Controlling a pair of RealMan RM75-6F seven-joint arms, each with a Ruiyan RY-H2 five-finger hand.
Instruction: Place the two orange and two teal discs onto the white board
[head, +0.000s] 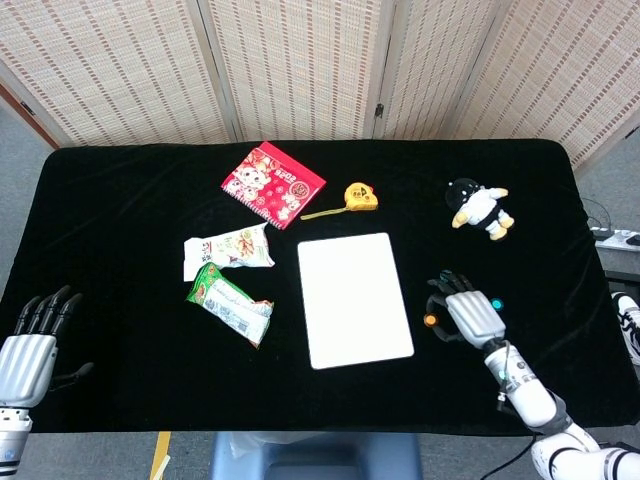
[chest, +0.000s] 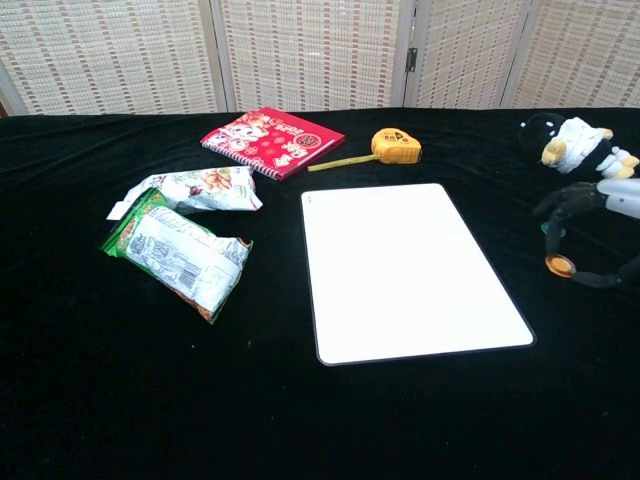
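While its left hand (head: 27, 360) rests with fingers released at the desk (head: 120, 200) edge, the right hand (head: 470, 315) pinches an orange disc (chest: 558, 264) just beside the white board (head: 354, 298).

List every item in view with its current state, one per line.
Right hand: pinching the orange disc, lifted.
Orange disc: held, not yet over the board.
Teal disc: on the cloth.
White board: flat, bare.
Left hand: open, idle.
Tape measure: tape partly pulled out.
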